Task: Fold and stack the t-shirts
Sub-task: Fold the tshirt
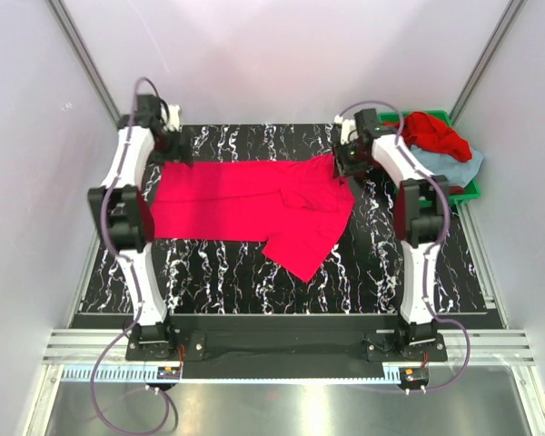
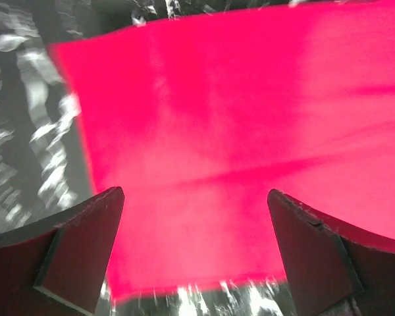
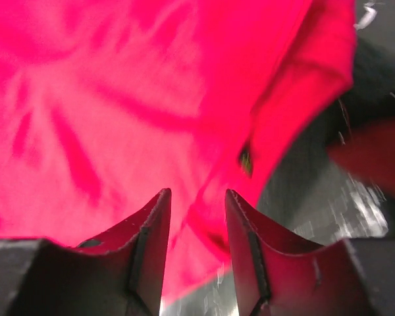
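So the crimson-pink short-sleeved cloth t-shirt [image 1: 245, 204] lies spread out across the middle of the black white-veined marble-look table [image 1: 254, 282]. Its body runs flat from centre left to centre right, and one part sticks out diagonally toward the lower middle of the overhead view.

The left gripper [image 1: 168, 145] sits at the shirt's upper left corner. On its wrist camera the left gripper [image 2: 194, 197] has its jaws spread wide with nothing between them, just flat shirt [image 2: 250, 131] underneath.

The right gripper [image 1: 345, 159] is over the rumpled upper right end. Up close, the right gripper [image 3: 197, 197] has its jaws apart with a narrow gap, and wrinkled fabric [image 3: 118, 112] shows below. I can't tell if any cloth touches the pads.

At the right edge, the green plastic bin [image 1: 468, 189] holds a brighter red bunched shirt [image 1: 434, 133] sitting on a light blue-grey one [image 1: 461, 168].
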### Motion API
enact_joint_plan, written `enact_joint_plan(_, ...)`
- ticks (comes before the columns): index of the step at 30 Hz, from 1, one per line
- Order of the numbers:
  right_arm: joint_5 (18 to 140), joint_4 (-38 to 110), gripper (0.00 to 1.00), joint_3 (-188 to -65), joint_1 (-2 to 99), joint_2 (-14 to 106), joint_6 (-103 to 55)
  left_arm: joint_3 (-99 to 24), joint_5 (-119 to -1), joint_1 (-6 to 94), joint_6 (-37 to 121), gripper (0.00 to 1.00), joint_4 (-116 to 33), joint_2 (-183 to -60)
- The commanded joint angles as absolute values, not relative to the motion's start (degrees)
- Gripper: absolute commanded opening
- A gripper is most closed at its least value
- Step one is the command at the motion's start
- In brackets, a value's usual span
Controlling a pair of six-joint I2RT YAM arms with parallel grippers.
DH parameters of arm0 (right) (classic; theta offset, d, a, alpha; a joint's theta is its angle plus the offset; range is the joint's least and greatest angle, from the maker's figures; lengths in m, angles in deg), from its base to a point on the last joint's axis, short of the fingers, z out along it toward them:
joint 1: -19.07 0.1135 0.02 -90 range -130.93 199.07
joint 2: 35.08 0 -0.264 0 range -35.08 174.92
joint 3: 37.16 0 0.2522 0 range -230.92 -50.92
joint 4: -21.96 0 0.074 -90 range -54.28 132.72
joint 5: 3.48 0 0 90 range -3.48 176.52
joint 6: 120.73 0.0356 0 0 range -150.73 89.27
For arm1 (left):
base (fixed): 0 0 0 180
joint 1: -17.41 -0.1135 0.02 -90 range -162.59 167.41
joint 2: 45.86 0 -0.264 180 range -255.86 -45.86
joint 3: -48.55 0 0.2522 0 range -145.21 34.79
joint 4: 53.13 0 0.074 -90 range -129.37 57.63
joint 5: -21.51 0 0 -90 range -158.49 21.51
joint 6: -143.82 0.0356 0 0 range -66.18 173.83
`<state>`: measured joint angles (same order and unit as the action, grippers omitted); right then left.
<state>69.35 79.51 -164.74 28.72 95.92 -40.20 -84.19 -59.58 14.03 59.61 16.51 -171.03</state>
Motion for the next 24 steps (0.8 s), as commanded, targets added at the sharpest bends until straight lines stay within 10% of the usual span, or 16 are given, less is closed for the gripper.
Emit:
enact_joint_plan(1, 68.33, 78.34, 0.47, -159.4, 30.05, 79.99, -48.55, -76.59, -58.29, 14.07, 57.08, 0.94, 14.95, -152.94)
enact_joint_plan(14, 66.13, 68.77, 0.44, -115.04, 44.89, 51.68, -77.12, -42.22, -61.89, 9.85, 57.51, 0.81, 8.36, -136.74)
enact_joint_plan(24, 65.16, 66.65, 0.43, -105.15, 56.68, 44.11, -78.37, -35.08, -62.51, 8.36, 56.73, 0.81, 3.7, -136.66)
